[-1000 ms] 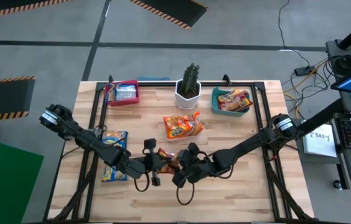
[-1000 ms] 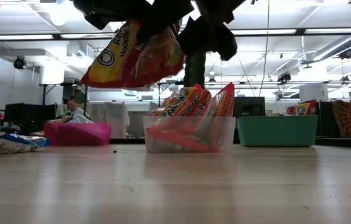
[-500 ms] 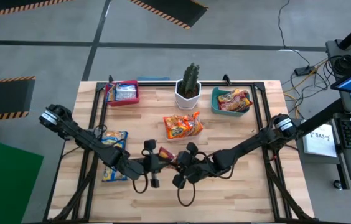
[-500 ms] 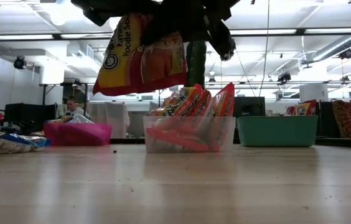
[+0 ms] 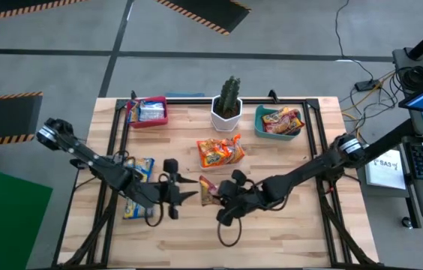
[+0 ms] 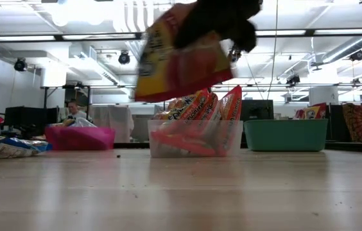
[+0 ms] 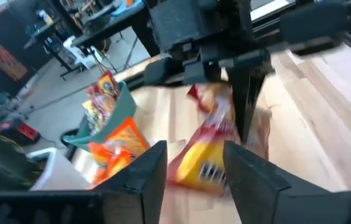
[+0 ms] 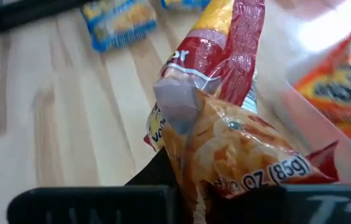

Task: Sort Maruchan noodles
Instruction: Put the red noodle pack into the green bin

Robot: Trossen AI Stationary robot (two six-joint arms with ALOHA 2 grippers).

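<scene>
Noodle packet hangs from one pinched edge above the table

The right gripper (image 5: 213, 196) is clamped on a red-orange packet (image 5: 208, 189); gripped only at its edge, it could swing or slip out. Just beside it, the left gripper (image 5: 193, 194) stands open, empty. Beyond, more packets (image 5: 220, 151) fill a clear tub; the grip itself is blurred.

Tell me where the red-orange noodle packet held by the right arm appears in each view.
High view: red-orange packet at table centre, at the right gripper.
Low view: hanging at top centre.
Left wrist view: beyond the fingers, centre.
Right wrist view: filling the middle.
Shared landmark: the teal bin; not visible in the right wrist view.
</scene>
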